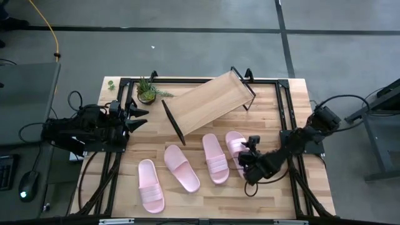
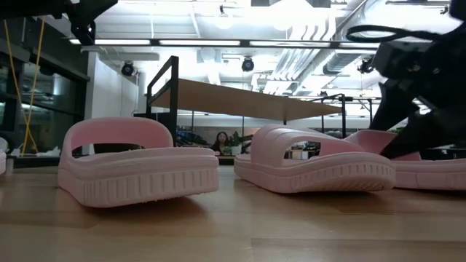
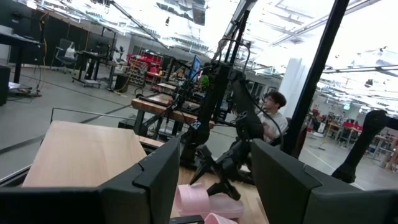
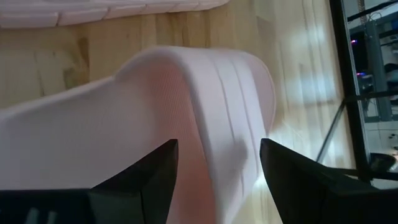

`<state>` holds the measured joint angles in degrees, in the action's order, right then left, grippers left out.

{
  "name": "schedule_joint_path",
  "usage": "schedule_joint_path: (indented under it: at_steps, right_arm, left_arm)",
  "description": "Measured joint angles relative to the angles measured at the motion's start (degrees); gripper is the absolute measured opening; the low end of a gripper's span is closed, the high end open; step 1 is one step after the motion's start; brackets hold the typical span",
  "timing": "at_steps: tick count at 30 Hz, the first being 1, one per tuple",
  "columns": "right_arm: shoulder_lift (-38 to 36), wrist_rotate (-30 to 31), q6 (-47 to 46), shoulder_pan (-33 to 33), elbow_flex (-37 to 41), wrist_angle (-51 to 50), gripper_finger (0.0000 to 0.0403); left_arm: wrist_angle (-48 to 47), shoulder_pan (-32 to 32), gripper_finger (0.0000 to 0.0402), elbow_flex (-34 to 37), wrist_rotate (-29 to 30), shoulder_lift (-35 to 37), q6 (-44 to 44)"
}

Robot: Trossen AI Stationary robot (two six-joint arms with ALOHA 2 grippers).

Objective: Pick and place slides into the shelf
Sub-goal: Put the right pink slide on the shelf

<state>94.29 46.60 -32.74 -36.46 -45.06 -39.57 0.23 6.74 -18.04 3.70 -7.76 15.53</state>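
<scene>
Over the rightmost pink sandal (image 1: pixel 235 147) your right claw (image 1: pixel 249 164) hangs open, straddling its strap for a grab; your left claw (image 1: pixel 139 117), open, waits beside the empty shelf (image 1: pixel 206 100).

Wooden table (image 1: pixel 294 194) bearing four pink slides (image 1: pixel 181 167), slanted shelf (image 1: pixel 209 100), small potted plant (image 1: pixel 147 91).

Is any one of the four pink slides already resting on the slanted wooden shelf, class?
No: in the high view the shelf board is bare, and all four slides lie on the table in front of it.
</scene>
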Motion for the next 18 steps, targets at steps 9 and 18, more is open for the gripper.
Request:
schedule_joint_path:
  at_steps: [9,18]
  right_arm:
    - [-0.01,-0.08,1.74,2.90,1.86,5.25,0.0220]
    - [-0.01,0.29,0.16,2.86,1.86,5.40,0.0195]
  left_arm:
    - [0.00,0.00,0.0184,-0.02,-0.01,0.00,0.00]
    - [0.00,0.00,0.0184,0.00,0.01,0.01,0.00]
